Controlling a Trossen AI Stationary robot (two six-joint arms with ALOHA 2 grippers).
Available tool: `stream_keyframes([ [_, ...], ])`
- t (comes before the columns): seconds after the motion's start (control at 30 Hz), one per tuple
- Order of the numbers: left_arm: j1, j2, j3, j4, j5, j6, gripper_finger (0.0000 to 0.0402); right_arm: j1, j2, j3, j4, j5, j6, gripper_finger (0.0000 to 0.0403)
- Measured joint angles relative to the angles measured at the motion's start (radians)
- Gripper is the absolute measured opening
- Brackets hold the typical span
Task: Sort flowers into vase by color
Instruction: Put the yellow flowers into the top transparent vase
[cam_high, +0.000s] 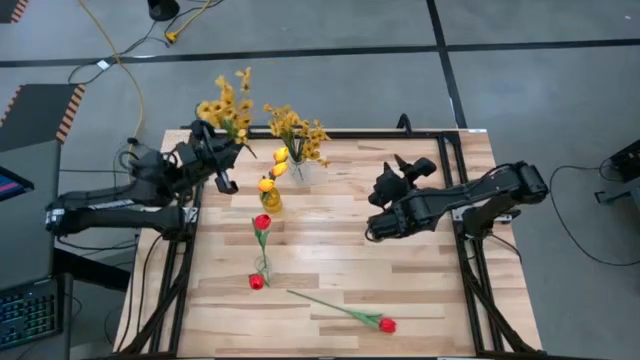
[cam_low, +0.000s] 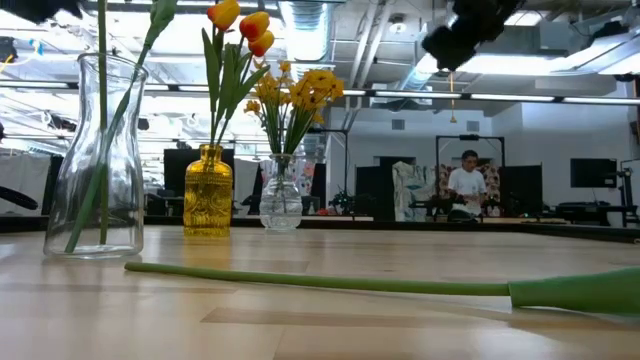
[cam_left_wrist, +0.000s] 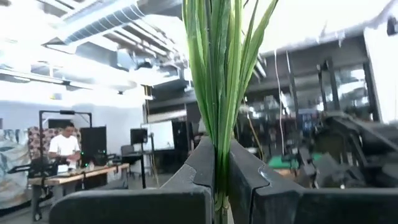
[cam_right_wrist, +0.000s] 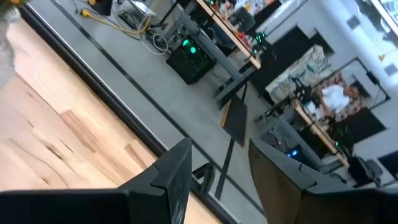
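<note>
My left gripper (cam_high: 222, 146) is over the table's far left corner, shut on a bushy spray of mustard-yellow blossoms (cam_high: 226, 100). A second mustard spray (cam_high: 296, 127) stands in a round clear vase (cam_low: 280, 198). Yellow-orange tulips (cam_low: 243, 24) stand in a yellow vase (cam_high: 270, 196). Red tulips (cam_high: 262, 222) stand in a tall clear vase (cam_low: 96, 170) nearer the near edge. One more red tulip (cam_high: 386, 324) lies flat on the table, with its stem (cam_low: 330, 284) along the wood. My right gripper (cam_high: 415, 168) hovers open above the table's right half and touches nothing. My left gripper pinches the spray's bundle of green stems (cam_left_wrist: 221, 118) between its two fingers (cam_left_wrist: 186, 174), which lie across the stems. The spray is lifted clear of the table. Its leaves and blossoms stick out beyond the fingers, over the far edge.
The three vases stand in a loose line from the far edge toward the table's middle. Bare wood lies under my right gripper (cam_right_wrist: 217, 155) and along the near left. Black frame rails (cam_high: 470, 250) run along the table's sides. A person sits at a desk (cam_low: 466, 185) in the room behind.
</note>
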Motion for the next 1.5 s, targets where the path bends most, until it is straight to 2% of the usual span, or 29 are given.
stream_keyframes([
  [0.2, 0.127, 0.066, -0.133, 0.217, 0.062, -0.121, 0.0, -0.049, 0.03, -0.037, 0.07, -0.019, -0.003, 0.0185],
  [0.37, 0.234, 0.171, -0.134, 0.294, 0.205, -0.22, 0.0, -0.083, 0.038, -0.063, 0.132, -0.031, -0.005, 0.0185],
  [0.57, 0.33, 0.356, -0.135, 0.468, 0.317, -0.301, 0.0, -0.11, 0.038, -0.104, 0.192, -0.068, -0.006, 0.0183],
  [0.7, 0.37, 0.475, -0.135, 0.642, 0.412, -0.35, 0.0, -0.122, 0.039, -0.135, 0.22, -0.085, -0.007, 0.0174],
  [0.87, 0.396, 0.598, -0.135, 0.782, 0.469, -0.379, 0.0, -0.141, 0.039, -0.155, 0.255, -0.085, -0.011, 0.016],
  [0.97, 0.398, 0.665, -0.135, 0.869, 0.504, -0.38, 0.0, -0.153, 0.038, -0.155, 0.31, -0.085, -0.085, 0.0153],
  [1.07, 0.397, 0.713, -0.126, 0.879, 0.528, -0.379, 0.0, -0.168, 0.039, -0.155, 0.409, -0.101, -0.209, 0.0147],
  [1.3, 0.397, 0.798, -0.054, 0.882, 0.59, -0.377, 0.0, -0.229, 0.039, -0.155, 0.676, -0.293, -0.561, 0.0136],
  [1.5, 0.397, 0.824, -0.018, 0.878, 0.624, -0.359, 0.0, -0.271, 0.039, -0.154, 0.818, -0.355, -0.699, 0.0136],
])
